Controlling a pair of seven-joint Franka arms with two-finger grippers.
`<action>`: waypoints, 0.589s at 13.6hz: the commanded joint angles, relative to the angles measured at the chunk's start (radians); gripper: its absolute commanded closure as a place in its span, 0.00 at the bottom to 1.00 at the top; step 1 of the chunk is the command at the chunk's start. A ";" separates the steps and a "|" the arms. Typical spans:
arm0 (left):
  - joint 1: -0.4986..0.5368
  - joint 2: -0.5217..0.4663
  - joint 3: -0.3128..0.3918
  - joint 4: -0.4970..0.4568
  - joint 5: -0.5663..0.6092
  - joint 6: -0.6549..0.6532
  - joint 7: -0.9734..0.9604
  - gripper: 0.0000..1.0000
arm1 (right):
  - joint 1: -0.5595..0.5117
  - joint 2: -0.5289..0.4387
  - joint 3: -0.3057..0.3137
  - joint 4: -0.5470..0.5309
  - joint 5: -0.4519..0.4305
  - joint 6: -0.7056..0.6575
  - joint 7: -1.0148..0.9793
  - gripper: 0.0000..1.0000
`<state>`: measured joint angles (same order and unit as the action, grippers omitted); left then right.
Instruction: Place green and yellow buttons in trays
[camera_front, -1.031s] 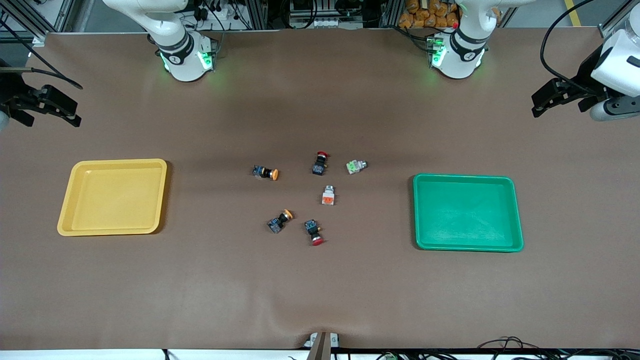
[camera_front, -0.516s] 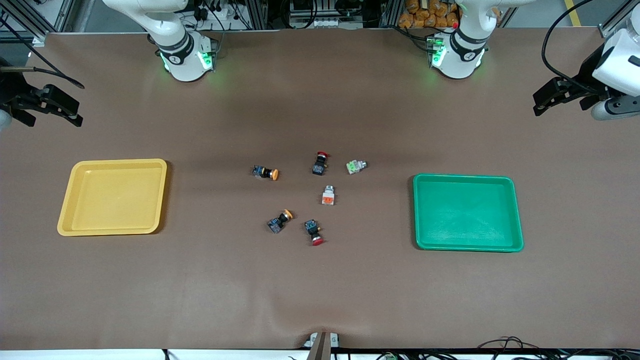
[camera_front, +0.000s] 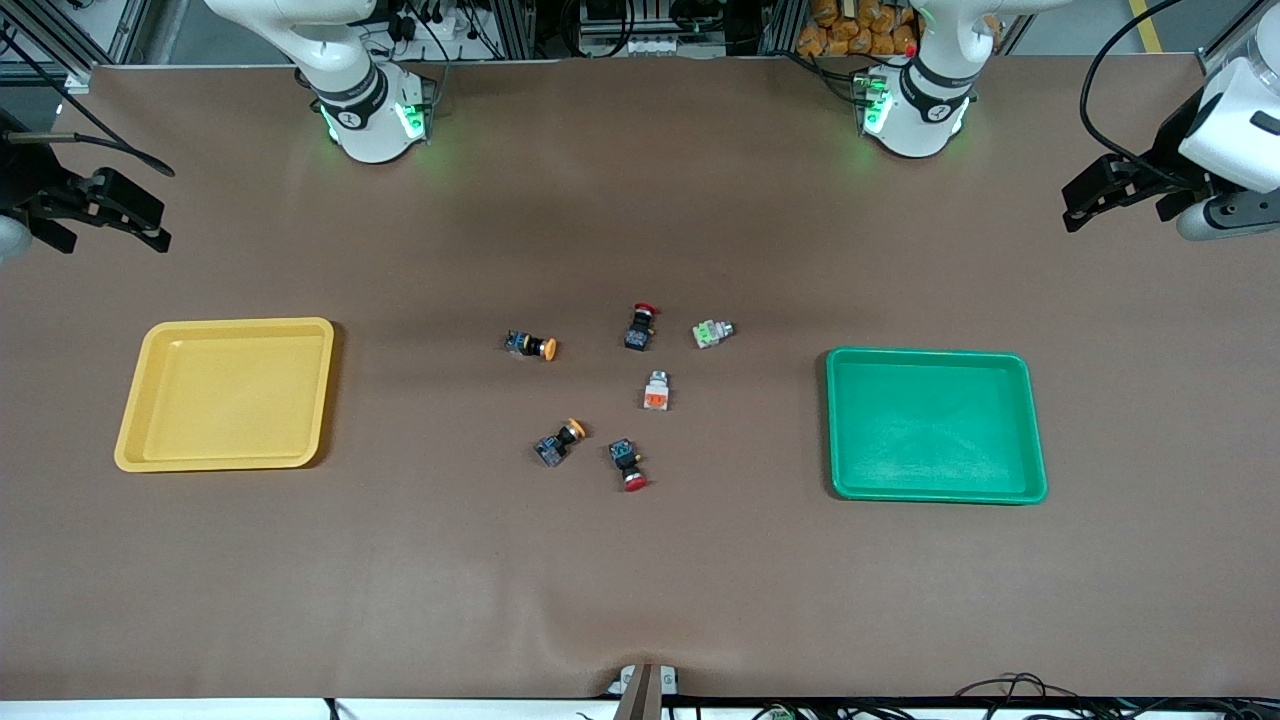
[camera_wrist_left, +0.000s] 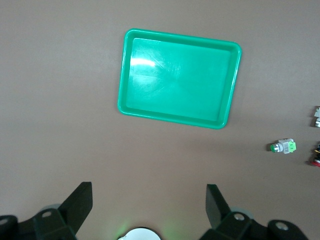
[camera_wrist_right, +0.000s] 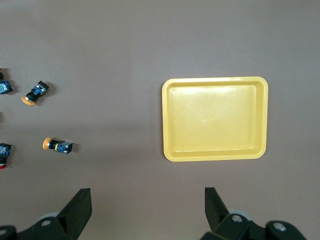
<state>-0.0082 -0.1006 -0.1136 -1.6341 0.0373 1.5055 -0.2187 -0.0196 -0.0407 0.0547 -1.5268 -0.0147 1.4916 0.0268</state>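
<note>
Two dark-bodied buttons with orange-yellow caps (camera_front: 530, 346) (camera_front: 559, 443) lie mid-table; both show in the right wrist view (camera_wrist_right: 57, 146) (camera_wrist_right: 35, 93). A white button with a green face (camera_front: 712, 332) (camera_wrist_left: 283, 146) and a white button with an orange face (camera_front: 656, 391) lie beside them. The yellow tray (camera_front: 228, 393) (camera_wrist_right: 215, 118) is empty at the right arm's end. The green tray (camera_front: 934, 423) (camera_wrist_left: 178, 77) is empty at the left arm's end. My left gripper (camera_front: 1092, 195) (camera_wrist_left: 149, 205) is open and empty, high above the table at its end. My right gripper (camera_front: 130, 210) (camera_wrist_right: 148, 207) is open and empty, high above its end.
Two dark-bodied switches with red caps (camera_front: 640, 326) (camera_front: 629, 466) lie among the buttons. The arm bases (camera_front: 365, 110) (camera_front: 915, 105) stand at the table edge farthest from the front camera. A small mount (camera_front: 643, 683) sits at the nearest edge.
Only the right gripper has shifted slightly at its end of the table, a little toward the middle. Buttons and trays have not moved.
</note>
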 joint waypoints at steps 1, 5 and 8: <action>0.002 0.007 -0.003 0.010 0.000 -0.010 -0.016 0.00 | 0.009 0.011 -0.010 0.024 0.021 -0.016 -0.008 0.00; -0.004 0.064 -0.006 0.000 -0.008 0.010 -0.022 0.00 | 0.020 0.047 -0.022 0.028 0.025 -0.016 -0.008 0.00; -0.015 0.081 -0.036 -0.122 -0.008 0.164 -0.027 0.00 | 0.021 0.048 -0.022 0.030 0.025 -0.016 -0.010 0.00</action>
<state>-0.0134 -0.0222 -0.1227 -1.6760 0.0353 1.5768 -0.2239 -0.0129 -0.0039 0.0472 -1.5267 -0.0037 1.4896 0.0268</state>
